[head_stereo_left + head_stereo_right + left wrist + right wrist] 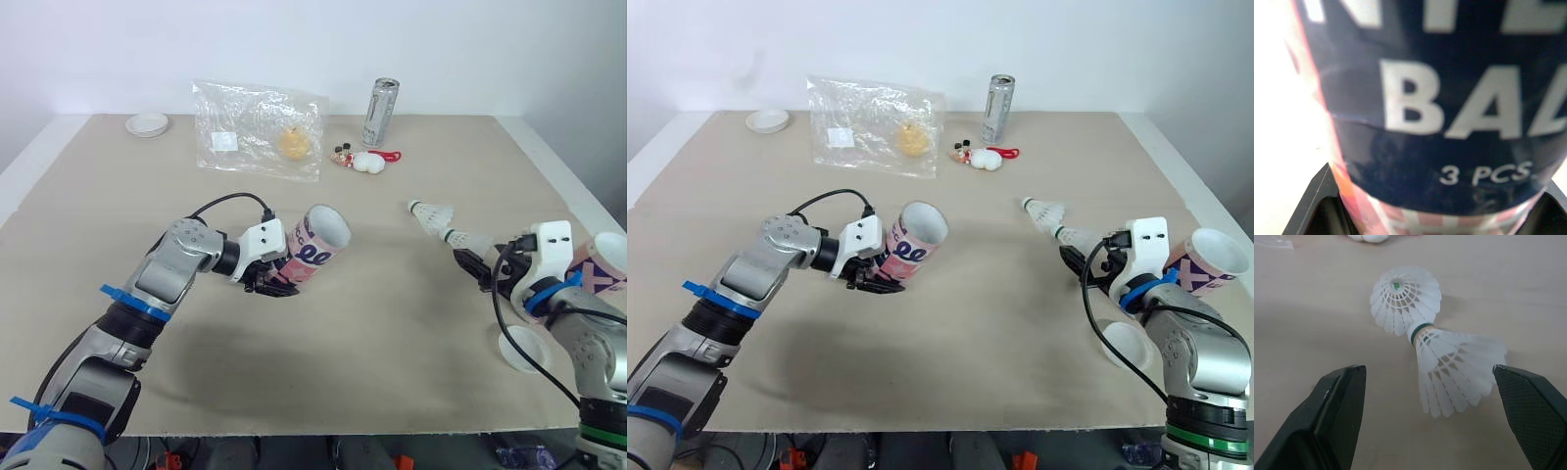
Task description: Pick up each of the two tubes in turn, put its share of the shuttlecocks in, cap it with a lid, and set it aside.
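"3 PCS." on the tube (1449, 122)

The bench (392, 323) has a matt beige top, smooth and faintly grainy. The tube (1449, 122) wears a glossy printed wrap (light glints on its dark blue band). The near shuttlecock (1459, 367) and the far shuttlecock (1403, 298) have white latticed skirts that look like plastic. The fingers (1339, 416) of the right hand (1426, 372) are matt black and finely textured. The can (380, 113) is shiny metal, and the bag (257, 130) is clear, crinkled plastic film.
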`<state>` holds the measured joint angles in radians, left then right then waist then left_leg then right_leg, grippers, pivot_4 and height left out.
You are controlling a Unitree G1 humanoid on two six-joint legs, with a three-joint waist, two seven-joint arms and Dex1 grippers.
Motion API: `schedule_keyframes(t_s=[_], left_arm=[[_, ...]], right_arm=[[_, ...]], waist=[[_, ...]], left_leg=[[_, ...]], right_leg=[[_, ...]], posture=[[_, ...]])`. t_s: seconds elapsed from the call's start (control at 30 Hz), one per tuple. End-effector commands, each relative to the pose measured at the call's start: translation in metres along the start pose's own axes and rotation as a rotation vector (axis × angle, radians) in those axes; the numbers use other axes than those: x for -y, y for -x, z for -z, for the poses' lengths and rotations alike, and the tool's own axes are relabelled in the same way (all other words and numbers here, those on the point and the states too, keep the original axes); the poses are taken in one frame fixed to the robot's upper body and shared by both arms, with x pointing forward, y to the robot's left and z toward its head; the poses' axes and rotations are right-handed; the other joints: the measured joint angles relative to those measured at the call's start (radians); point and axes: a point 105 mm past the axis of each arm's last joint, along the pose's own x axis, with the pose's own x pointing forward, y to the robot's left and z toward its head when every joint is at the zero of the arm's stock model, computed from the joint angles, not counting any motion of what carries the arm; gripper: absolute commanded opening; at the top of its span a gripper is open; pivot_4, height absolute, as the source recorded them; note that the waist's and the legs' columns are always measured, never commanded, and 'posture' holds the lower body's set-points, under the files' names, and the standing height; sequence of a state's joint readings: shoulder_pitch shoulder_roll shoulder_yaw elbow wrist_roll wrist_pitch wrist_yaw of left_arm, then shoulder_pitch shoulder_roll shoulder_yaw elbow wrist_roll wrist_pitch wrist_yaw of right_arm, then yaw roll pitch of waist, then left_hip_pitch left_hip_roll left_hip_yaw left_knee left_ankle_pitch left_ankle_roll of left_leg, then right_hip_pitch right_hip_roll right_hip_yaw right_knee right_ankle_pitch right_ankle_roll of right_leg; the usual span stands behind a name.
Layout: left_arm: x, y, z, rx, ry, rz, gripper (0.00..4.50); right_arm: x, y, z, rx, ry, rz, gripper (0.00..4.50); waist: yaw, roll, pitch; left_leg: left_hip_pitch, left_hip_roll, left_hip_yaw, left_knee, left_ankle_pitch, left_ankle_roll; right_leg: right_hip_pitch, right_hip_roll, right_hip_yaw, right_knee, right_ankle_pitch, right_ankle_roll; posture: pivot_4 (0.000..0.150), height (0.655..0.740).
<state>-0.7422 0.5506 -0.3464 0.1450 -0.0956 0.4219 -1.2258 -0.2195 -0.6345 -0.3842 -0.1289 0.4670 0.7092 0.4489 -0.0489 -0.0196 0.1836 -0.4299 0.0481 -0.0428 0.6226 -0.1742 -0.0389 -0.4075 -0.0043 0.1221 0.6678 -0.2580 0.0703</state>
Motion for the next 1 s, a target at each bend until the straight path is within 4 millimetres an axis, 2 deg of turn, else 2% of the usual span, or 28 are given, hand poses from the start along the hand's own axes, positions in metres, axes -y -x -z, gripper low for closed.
schedule_keyframes(t_s=[0.03,0.33,0.43,0.47,0.53,0.63,0.7,0.87,1.0], left_arm=[[0.0,0.005,-0.005,0.021,-0.013,-0.018,2.9],[0.001,0.005,-0.005,0.021,-0.006,-0.026,2.9],[0.001,0.005,-0.004,0.022,-0.003,-0.028,2.9],[0.001,0.005,-0.004,0.022,-0.002,-0.029,2.9],[0.001,0.005,-0.004,0.021,0.0,-0.029,2.9],[0.001,0.005,-0.003,0.02,0.001,-0.028,2.9],[0.002,0.005,-0.003,0.019,0.002,-0.026,2.9],[0.001,0.004,-0.003,0.019,0.004,-0.019,2.9],[0.0,0.004,-0.002,0.017,0.004,-0.016,2.9]], right_arm=[[-0.008,-0.008,-0.009,0.04,0.007,-0.041,4.45],[-0.007,-0.024,-0.001,0.026,-0.016,-0.06,4.45],[-0.005,-0.028,-0.001,0.035,-0.007,-0.053,3.65],[-0.005,-0.029,-0.001,0.037,-0.008,-0.052,3.12],[-0.004,-0.029,0.0,0.041,-0.008,-0.047,2.42],[-0.003,-0.03,0.0,0.046,-0.005,-0.047,0.87],[-0.003,-0.029,0.001,0.047,-0.004,-0.047,0.09],[-0.003,-0.027,-0.001,0.055,0.007,-0.039,0.03],[-0.008,-0.017,-0.01,0.075,0.04,-0.043,0.03]], waist=[[0.0,0.0,0.0],[0.001,0.0,0.0],[0.001,0.0,0.0],[0.001,0.0,0.0],[0.001,0.0,0.0],[0.001,0.0,0.0],[0.001,0.0,0.0],[0.001,0.0,0.0],[0.001,0.0,0.0]], left_leg=[[0.0,0.0,0.0,0.0,0.0,0.0],[0.0,0.0,0.0,0.0,0.0,0.0],[0.0,0.0,0.0,0.0,0.0,0.0],[0.0,0.0,0.0,0.0,0.0,0.0],[0.0,0.0,0.0,0.0,0.0,0.0],[0.0,0.0,0.0,0.0,0.0,0.0],[0.0,0.0,0.0,0.0,0.0,0.0],[0.0,0.0,0.0,0.0,0.0,0.0],[0.0,0.0,0.0,0.0,0.0,0.0]], right_leg=[[0.0,0.0,0.0,0.0,0.0,0.0],[0.0,0.0,0.0,0.0,0.0,0.0],[0.0,0.0,0.0,0.0,0.0,0.0],[0.0,0.0,0.0,0.0,0.0,0.0],[0.0,0.0,0.0,0.0,0.0,0.0],[0.0,0.0,0.0,0.0,0.0,0.0],[0.0,0.0,0.0,0.0,0.0,0.0],[0.0,0.0,0.0,0.0,0.0,0.0],[0.0,0.0,0.0,0.0,0.0,0.0]], posture=[[0.15,0.74],[0.15,0.74],[0.15,0.74],[0.15,0.74],[0.15,0.74],[0.15,0.74],[0.15,0.74],[0.15,0.74],[0.15,0.74]])
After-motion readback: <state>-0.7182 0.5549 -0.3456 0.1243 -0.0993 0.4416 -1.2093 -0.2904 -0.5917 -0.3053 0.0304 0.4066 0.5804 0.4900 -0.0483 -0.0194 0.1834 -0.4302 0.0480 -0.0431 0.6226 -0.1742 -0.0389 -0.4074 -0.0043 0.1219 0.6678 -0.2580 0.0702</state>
